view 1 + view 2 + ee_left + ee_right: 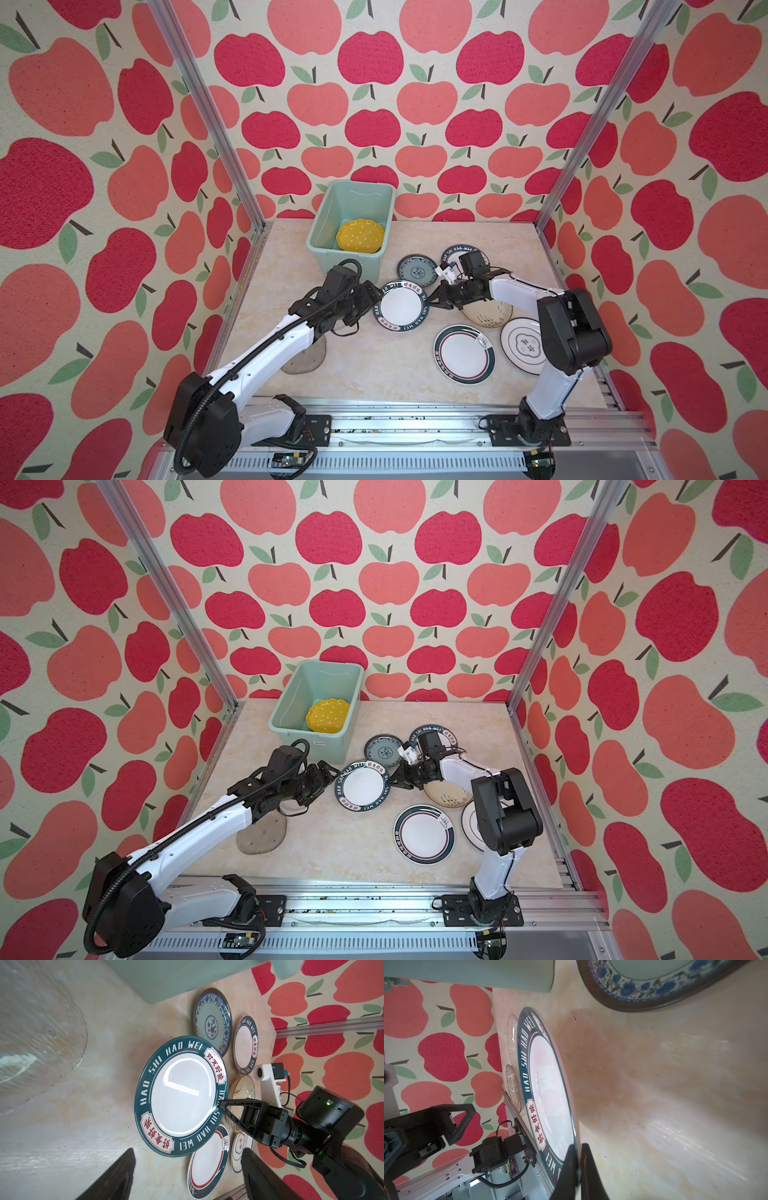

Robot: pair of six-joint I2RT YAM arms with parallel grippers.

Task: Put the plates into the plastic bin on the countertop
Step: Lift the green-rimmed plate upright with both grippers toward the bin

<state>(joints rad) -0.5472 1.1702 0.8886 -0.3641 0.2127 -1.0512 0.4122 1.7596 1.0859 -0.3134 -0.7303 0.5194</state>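
**One plate in, eight still out**

You have the yellow plate (360, 235) lying in the bin (353, 266), which stands at the far left of the countertop (374, 378). Every other plate is outside it.

Your right gripper (430, 297) is clamped on the right rim of the big green plate (401, 306), mid-counter and just near of the bin. That side looks tipped up. I cannot tell whether its left edge is touching the counter.

Your left gripper (368, 302) has its jaws apart just left of the same plate and holds nothing.

Waiting on the right:
- the blue plate (417, 271)
- the small green plate (455, 252), partly under the right arm
- the cream plate (486, 316)
- the red-lined plate (464, 353)
- the white plate (521, 347)

On the left are the near glass plate (303, 357) and a second glass plate (513, 1088), seen from the right wrist.

By my judgement you are early in the task: this grip looks like only the second delivery.
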